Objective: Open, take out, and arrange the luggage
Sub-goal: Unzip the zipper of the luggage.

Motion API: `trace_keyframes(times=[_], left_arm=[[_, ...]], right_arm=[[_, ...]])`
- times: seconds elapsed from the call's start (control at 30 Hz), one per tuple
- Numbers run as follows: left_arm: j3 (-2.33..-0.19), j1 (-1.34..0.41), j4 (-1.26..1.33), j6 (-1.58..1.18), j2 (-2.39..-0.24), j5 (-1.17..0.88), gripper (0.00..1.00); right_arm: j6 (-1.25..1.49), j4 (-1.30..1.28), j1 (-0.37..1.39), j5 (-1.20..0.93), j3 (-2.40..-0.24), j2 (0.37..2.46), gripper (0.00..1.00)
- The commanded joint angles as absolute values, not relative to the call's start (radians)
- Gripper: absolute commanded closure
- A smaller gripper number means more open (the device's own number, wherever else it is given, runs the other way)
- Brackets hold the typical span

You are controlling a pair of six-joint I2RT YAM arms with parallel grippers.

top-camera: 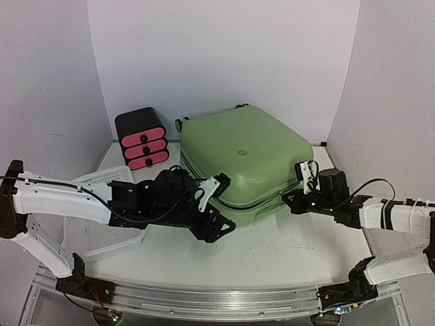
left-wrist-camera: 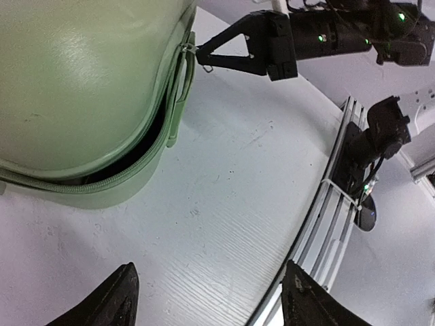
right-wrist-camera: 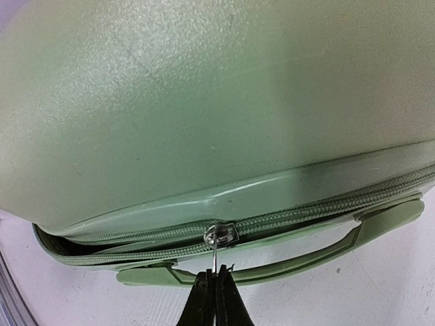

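**Right arm pinches the zip tab, left fingers spread wide**

From above, the luggage (top-camera: pixel 245 153) lies flat at the back middle of the table (top-camera: pixel 272 251), pale green shell up; a black drawer box (top-camera: pixel 141 139) with pink fronts stands just beside its far left corner; a white basket (top-camera: pixel 95 182) sits at the left, partly under the left arm; the left gripper (top-camera: pixel 223 204) is at the case's near left corner, the right gripper (top-camera: pixel 289 197) up against its near right edge

Over to the left wrist camera: its fingers (left-wrist-camera: pixel 112 299) stand wide apart at the bottom, nothing but bare table between them; the case fills the upper left, its seam gaping dark along the lower curve; across the way the right arm's tips meet at the zip line

Now the right wrist camera: its fingers (right-wrist-camera: pixel 200 305) are pressed together on the thin metal zipper pull (right-wrist-camera: pixel 215 252), which hangs from the slider (right-wrist-camera: pixel 221 234); left of the slider the zip is parted, right of it closed; the green handle (right-wrist-camera: pixel 292 255) runs just below
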State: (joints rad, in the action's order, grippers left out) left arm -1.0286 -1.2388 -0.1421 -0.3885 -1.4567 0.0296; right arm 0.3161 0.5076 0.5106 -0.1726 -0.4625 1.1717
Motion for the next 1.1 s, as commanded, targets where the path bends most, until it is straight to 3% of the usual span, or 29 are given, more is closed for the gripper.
trace_keyframes(times=[0.0,0.37,0.53,1.07], left_arm=[[-1.085,-1.239,-0.090,0.035,-1.492,0.014,0.26],[-1.068,-1.242,0.186,0.512,-1.666,0.045,0.39],[-1.118,-1.242,0.184,0.570,-1.732,0.045,0.55],[-1.262,-1.235,0.183,0.588,-1.874,0.194,0.50]], right_arm=[[0.316,0.581,0.517,-0.233,-0.498,1.110,1.00],[0.326,0.594,0.517,-0.234,-0.495,1.101,1.00],[0.326,0.597,0.518,-0.239,-0.495,1.103,1.00],[0.344,0.617,0.517,-0.265,-0.473,1.100,1.00]])
